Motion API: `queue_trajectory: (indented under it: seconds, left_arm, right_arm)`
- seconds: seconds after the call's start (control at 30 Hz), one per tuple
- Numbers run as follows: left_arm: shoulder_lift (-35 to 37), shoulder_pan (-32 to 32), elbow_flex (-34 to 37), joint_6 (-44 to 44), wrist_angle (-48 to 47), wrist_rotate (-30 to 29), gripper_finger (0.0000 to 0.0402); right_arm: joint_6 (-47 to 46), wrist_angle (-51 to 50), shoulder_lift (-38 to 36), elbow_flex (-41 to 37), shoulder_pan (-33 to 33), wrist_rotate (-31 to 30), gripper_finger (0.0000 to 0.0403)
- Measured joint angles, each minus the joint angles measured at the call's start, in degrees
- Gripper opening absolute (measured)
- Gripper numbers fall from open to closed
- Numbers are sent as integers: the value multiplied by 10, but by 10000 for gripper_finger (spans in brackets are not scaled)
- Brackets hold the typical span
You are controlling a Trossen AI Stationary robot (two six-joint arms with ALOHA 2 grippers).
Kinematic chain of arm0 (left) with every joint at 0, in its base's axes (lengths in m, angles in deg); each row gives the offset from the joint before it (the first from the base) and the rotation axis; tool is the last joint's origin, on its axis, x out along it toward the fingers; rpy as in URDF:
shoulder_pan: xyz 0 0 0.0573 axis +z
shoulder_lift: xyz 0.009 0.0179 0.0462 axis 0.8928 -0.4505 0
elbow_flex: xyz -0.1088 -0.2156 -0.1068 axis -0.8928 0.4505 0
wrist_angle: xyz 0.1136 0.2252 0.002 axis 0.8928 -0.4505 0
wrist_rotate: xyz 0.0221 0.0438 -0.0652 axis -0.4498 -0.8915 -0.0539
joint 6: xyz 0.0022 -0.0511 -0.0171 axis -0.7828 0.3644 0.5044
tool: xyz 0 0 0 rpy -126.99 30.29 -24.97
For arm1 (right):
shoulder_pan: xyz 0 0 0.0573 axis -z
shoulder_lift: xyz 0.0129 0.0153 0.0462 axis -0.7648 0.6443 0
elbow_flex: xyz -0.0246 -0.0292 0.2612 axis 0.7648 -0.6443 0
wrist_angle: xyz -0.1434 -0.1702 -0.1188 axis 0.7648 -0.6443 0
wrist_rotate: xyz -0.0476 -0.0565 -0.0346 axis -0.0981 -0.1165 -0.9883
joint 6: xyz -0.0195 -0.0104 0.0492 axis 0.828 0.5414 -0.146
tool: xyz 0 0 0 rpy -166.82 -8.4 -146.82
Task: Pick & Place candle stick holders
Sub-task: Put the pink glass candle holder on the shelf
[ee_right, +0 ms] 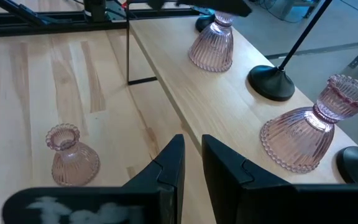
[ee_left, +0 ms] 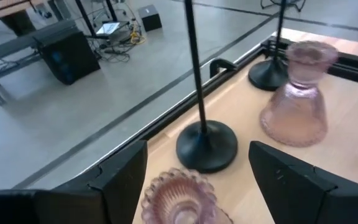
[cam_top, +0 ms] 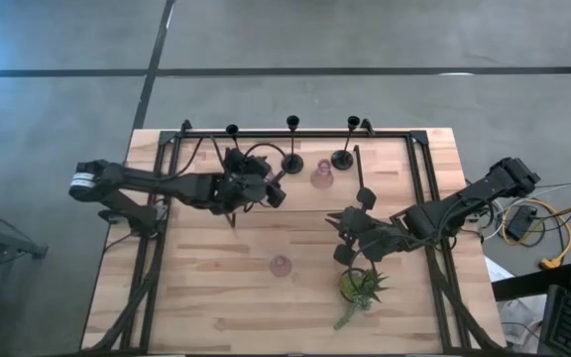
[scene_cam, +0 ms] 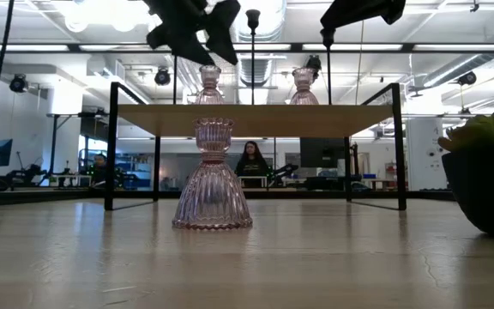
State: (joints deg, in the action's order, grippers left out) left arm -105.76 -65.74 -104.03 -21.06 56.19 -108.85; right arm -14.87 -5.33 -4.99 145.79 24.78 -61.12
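Light wood table (cam_top: 216, 288), black-framed raised shelf (scene_cam: 256, 120) at back; lab room behind. Ribbed pink glass holder (scene_cam: 213, 176) stands mid-table. Left gripper (ee_left: 194, 180) spread around another pink holder (ee_left: 180, 199) on the shelf; right gripper (ee_right: 191, 165) nearly together, empty.

Three black stemmed candle holders stand along the top of the high view: one (cam_top: 233, 132) at upper left, one (cam_top: 292, 159) at centre, one (cam_top: 343, 157) to its right. Three pink glass holders show: two on the shelf (ee_right: 213, 45) (ee_right: 306, 134), one (scene_cam: 213, 178) on the counter (cam_top: 216, 288). One potted plant (cam_top: 360, 288) sits lower right. Two arms reach in.
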Motion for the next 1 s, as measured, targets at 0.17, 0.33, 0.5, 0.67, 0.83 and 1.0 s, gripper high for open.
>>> queue_trajectory:
  seconds: [0.17,0.33,0.5,0.67,0.83,1.0]
  left_arm:
    - [18,-33,-7,-15,-10,-33,284]
    - [41,-101,-5,-23,-20,-48,284]
    - [41,-192,11,-67,-17,-49,284]
    - [44,-273,52,-96,-16,-57,284]
    - [66,-319,105,-114,-14,43,284]
    - [87,-321,159,-125,1,118,284]
  right_arm:
    - [0,0,0,0,0,0,48]
    - [0,0,0,0,0,0,48]
    - [0,10,0,0,0,31,47]
    - [4,60,7,-6,0,102,49]
    - [20,111,52,-12,-2,169,50]
    - [34,177,125,-12,-3,195,55]
